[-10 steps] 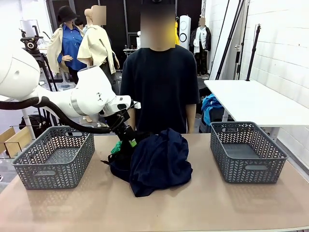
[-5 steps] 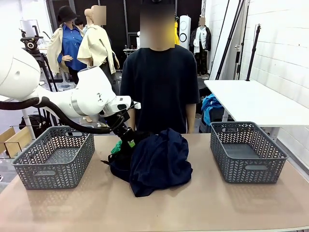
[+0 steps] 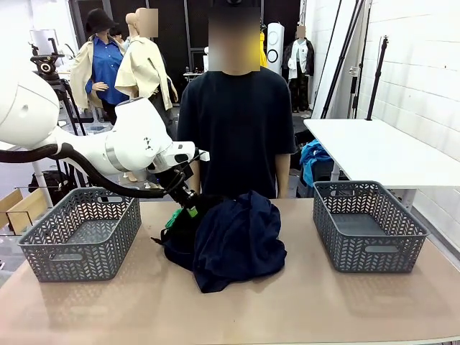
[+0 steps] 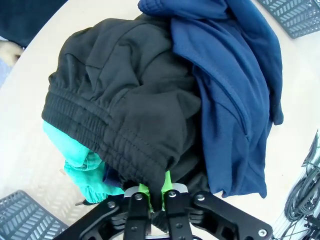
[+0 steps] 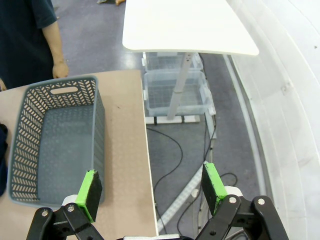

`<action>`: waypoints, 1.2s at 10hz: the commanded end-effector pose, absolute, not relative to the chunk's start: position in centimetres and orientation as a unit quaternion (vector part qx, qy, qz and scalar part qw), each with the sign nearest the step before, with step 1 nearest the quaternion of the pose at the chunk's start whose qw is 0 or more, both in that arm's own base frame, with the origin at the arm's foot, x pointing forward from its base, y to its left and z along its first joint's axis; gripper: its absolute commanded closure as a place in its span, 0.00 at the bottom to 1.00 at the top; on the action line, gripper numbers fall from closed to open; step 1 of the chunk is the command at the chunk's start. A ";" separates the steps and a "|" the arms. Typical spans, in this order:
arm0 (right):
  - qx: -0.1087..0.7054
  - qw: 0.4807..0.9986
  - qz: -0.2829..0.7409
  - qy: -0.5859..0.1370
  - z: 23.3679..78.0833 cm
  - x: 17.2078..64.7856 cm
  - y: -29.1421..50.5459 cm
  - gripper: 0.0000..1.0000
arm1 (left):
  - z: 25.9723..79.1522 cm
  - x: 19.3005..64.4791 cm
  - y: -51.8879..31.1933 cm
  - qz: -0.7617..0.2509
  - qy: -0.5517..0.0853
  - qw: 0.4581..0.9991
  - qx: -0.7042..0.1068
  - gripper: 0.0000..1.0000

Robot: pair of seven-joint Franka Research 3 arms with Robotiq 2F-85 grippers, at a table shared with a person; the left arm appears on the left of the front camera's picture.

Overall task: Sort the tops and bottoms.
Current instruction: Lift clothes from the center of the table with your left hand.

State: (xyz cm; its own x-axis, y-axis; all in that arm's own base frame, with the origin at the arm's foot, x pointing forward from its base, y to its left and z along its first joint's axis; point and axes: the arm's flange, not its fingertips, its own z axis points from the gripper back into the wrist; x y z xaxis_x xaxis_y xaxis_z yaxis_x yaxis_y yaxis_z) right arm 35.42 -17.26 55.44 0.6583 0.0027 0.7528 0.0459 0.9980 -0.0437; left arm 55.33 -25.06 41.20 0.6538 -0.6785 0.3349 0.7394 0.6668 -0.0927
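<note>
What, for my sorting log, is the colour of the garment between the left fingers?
Black: a soft cloth garment with gathered waistband; clearest in the left wrist view.

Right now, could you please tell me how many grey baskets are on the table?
2: the left basket at the table's left end, the right basket at its right end. Nothing suggests a hidden one.

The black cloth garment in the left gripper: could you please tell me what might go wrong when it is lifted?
The left gripper pinches only a thin fold at the gathered edge of the black cloth garment, so it may slip. The bright green cloth garment is tucked under that edge and the dark navy cloth garment overlaps it, so either might be dragged along.
</note>
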 end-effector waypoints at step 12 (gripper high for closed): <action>-0.026 0.910 -0.013 -0.413 55.3 35.5 -17.4 0.00 | 67.7 46.8 -19.0 -0.429 -0.405 0.807 -0.035 1.00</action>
